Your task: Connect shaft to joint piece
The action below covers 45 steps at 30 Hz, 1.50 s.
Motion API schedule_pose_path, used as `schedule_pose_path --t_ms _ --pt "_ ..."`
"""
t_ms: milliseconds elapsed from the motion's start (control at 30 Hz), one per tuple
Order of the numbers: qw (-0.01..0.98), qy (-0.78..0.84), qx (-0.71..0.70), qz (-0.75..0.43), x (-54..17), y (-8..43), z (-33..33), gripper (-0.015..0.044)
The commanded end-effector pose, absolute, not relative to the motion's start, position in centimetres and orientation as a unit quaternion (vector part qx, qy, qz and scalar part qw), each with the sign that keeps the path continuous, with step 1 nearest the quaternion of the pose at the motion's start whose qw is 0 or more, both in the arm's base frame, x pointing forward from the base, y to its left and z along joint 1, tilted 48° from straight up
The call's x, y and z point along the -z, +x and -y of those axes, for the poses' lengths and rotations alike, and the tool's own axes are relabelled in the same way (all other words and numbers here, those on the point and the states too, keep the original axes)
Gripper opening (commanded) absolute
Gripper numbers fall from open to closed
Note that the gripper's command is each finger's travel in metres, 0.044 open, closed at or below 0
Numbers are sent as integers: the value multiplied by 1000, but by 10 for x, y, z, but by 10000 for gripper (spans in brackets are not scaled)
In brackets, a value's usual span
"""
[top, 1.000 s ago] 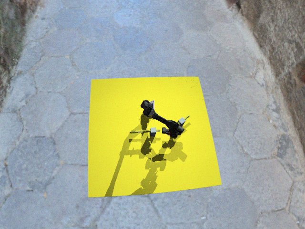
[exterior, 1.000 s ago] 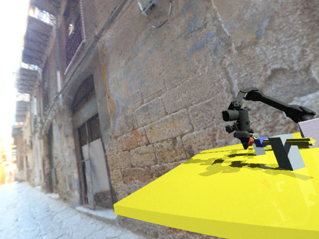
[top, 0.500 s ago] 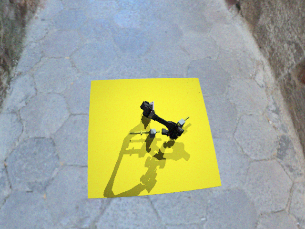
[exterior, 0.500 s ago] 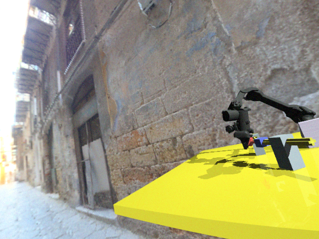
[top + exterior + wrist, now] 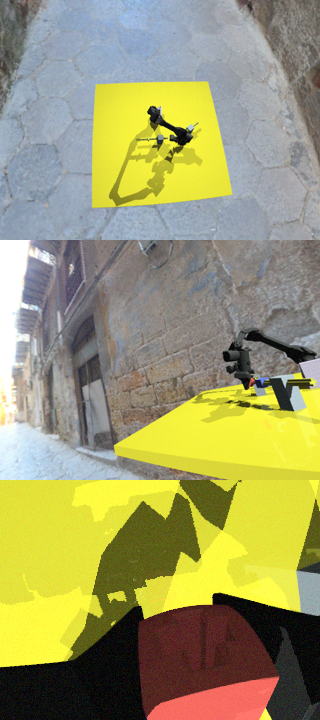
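The red joint piece (image 5: 210, 700) (image 5: 251, 382) sits between the fingers of my gripper (image 5: 178, 607) (image 5: 247, 387), which is shut on it, a finger on either side. A blue part (image 5: 262, 382) is close beside it. One grey block (image 5: 190, 127) (image 5: 261, 391) stands behind the wrist with a thin shaft (image 5: 196, 124) sticking out of its far side. The other grey block (image 5: 160, 138) (image 5: 299, 398) carries the second shaft (image 5: 141, 139) (image 5: 299, 382), whose near end points toward the joint. The arm hides the joint in the top view, and which way its opening points cannot be told.
Everything stands on the yellow table top (image 5: 116, 103) (image 5: 180, 441). The arm reaches over from its base (image 5: 153, 111) at the back, beside a pale panel (image 5: 159, 110) (image 5: 311, 369). Both blocks are close to the gripper. Dark shadows of the arm cross the table.
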<state>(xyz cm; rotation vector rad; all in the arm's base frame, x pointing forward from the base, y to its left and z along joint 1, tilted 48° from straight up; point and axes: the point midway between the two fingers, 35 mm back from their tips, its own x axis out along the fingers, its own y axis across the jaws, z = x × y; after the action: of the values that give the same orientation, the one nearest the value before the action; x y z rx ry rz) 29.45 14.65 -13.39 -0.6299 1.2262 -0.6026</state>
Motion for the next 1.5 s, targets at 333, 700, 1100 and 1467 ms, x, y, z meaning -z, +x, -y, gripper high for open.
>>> schedule_pose_path --t_ms 333,700,1100,1467 --pt "730 -288 273 -556 134 295 -146 182" --pt "730 -288 273 -556 134 295 -146 182" --pt "730 -286 274 -557 134 294 -147 147" --pt "730 -286 274 -557 134 294 -147 0"
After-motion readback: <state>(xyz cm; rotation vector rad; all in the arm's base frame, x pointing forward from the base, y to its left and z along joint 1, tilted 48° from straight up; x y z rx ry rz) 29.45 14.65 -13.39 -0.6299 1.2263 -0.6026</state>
